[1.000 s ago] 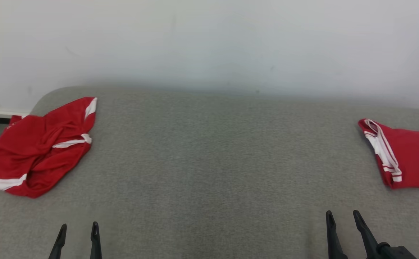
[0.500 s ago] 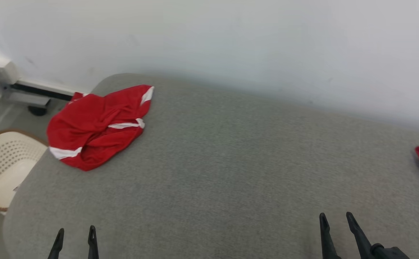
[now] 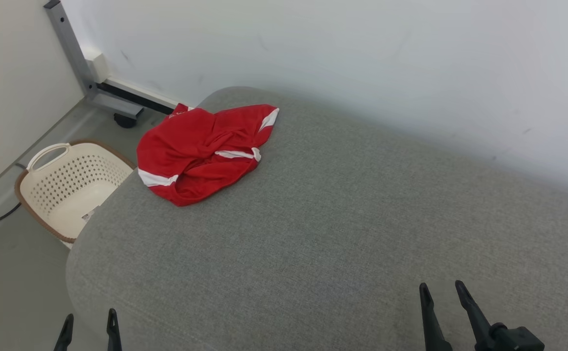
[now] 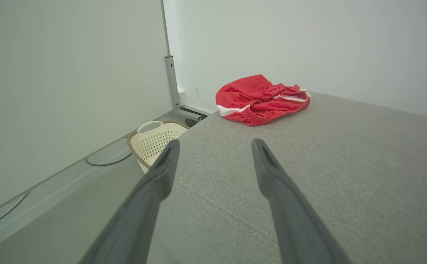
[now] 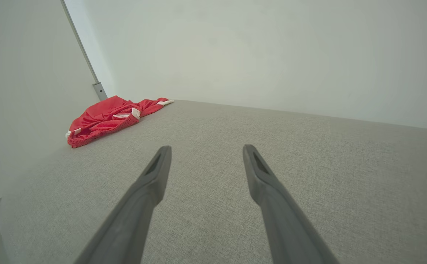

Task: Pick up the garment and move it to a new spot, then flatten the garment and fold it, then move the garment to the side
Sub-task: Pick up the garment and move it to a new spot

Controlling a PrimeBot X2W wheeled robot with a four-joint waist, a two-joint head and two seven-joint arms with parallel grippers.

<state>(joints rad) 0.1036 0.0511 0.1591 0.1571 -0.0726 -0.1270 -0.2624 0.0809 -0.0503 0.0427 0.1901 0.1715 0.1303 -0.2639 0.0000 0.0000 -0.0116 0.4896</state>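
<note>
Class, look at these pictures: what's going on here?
A robot faces a grey padded surface. A crumpled red garment lies untouched at its far left corner. The left gripper and right gripper are both open and empty, near the close edge, well short of the garment. A cream basket sits on the floor beside the surface's left end. The pickup has not begun.

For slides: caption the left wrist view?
Open left gripper facing crumpled red garment on grey fabric surface; cream perforated basket beside.
</note>
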